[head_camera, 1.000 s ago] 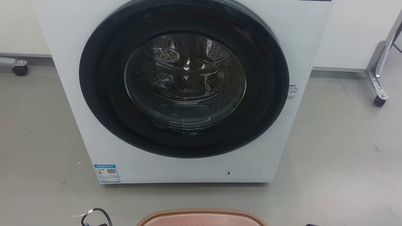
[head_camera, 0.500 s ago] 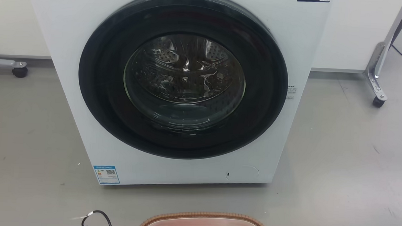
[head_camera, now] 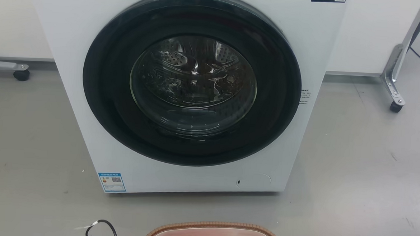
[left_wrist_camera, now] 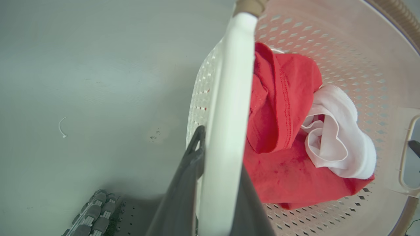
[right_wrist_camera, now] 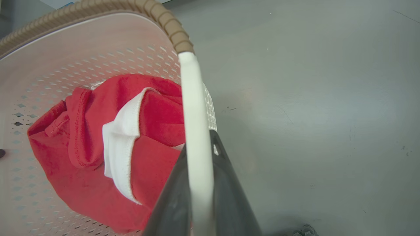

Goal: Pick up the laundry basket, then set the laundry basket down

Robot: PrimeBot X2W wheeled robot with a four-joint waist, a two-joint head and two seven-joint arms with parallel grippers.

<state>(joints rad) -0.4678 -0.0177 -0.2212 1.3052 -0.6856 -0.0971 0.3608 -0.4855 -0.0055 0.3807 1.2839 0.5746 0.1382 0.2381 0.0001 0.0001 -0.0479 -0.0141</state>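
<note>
Now laundry basket [left_wrist_camera: 344, 42] handles clamped, both tools

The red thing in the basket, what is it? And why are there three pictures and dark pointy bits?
A robot took these. One camera on its head sees a washing machine on the grey floor, with the laundry basket in front. Two more cameras sit on its wrists. The dark pointy bits are its fingers. The left gripper is closed on one white handle; the right gripper is closed on the other handle. The red thing is a red cloth, lying with a white cloth inside the basket.
</note>
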